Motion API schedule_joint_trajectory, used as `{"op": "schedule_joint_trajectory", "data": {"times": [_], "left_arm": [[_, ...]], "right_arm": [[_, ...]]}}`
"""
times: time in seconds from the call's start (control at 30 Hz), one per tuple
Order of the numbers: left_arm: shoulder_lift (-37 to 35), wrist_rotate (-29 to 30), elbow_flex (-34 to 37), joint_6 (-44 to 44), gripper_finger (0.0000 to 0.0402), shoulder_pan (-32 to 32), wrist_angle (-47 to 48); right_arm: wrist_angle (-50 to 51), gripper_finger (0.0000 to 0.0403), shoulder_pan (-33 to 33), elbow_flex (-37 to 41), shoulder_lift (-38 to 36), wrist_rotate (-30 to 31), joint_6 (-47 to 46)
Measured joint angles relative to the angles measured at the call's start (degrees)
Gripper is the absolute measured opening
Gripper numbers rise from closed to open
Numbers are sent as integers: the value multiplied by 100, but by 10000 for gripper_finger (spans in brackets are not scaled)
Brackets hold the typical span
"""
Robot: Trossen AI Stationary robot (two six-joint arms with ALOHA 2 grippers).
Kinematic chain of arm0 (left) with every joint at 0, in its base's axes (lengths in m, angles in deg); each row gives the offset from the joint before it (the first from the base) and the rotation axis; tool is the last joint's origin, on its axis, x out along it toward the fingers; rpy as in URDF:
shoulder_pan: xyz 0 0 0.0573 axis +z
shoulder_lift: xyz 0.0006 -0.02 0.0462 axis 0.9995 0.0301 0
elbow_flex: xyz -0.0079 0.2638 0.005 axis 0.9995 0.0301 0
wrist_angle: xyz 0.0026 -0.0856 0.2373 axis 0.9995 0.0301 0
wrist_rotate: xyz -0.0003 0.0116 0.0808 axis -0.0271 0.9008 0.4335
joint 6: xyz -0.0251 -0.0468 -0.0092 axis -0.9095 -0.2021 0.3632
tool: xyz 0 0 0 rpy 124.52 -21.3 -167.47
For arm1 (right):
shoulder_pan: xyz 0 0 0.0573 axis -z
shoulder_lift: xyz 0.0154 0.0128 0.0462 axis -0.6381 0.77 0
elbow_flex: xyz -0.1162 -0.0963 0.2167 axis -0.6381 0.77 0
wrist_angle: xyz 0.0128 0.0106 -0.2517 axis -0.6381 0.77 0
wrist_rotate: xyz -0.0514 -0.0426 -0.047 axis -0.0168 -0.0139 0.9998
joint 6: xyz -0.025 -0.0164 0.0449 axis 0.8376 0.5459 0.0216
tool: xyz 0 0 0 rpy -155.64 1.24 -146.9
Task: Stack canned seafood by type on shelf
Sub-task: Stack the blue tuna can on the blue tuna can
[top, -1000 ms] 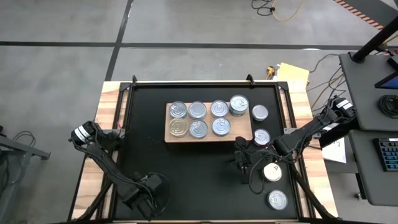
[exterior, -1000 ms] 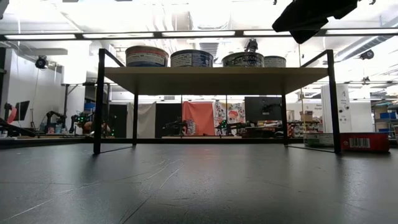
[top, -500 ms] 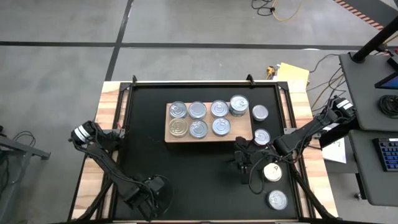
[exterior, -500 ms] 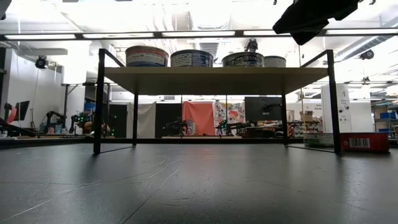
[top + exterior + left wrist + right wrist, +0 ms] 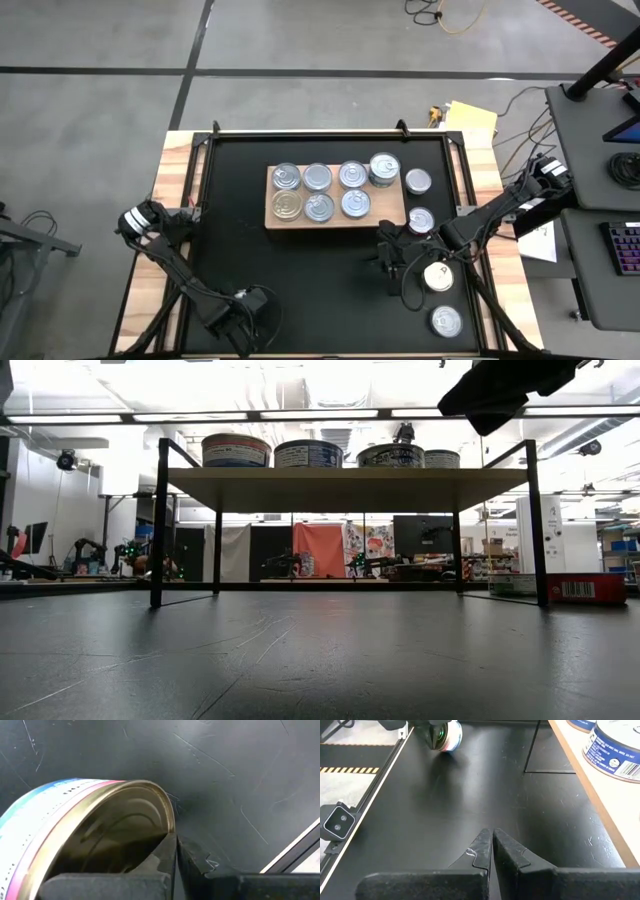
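Gripping a tilted can (image 5: 95,825), the left hand (image 5: 175,855) is clamped; right hand (image 5: 493,851) clenched, empty.

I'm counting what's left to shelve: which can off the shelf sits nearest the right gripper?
The can just off the shelf's right end, nearest the right gripper.

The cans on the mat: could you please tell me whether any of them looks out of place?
Yes: one can beside the shut left gripper is tipped onto its edge on the black mat, with its lid facing sideways.
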Motion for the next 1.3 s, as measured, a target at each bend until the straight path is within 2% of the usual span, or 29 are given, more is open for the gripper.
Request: {"op": "schedule_joint_trajectory", "data": {"times": [0.83, 1.03, 1.3], "left_arm": [[-21, -64, 2, 59, 0, 63, -391], [-29, -336, 2, 65, 0, 63, -450], [-29, -322, 2, 107, 0, 82, -600]], "right_arm": [[-12, 9, 2, 0, -1, 0, 1], [-13, 9, 2, 0, 0, 0, 1], [-13, 9, 2, 0, -2, 0, 34]]}}
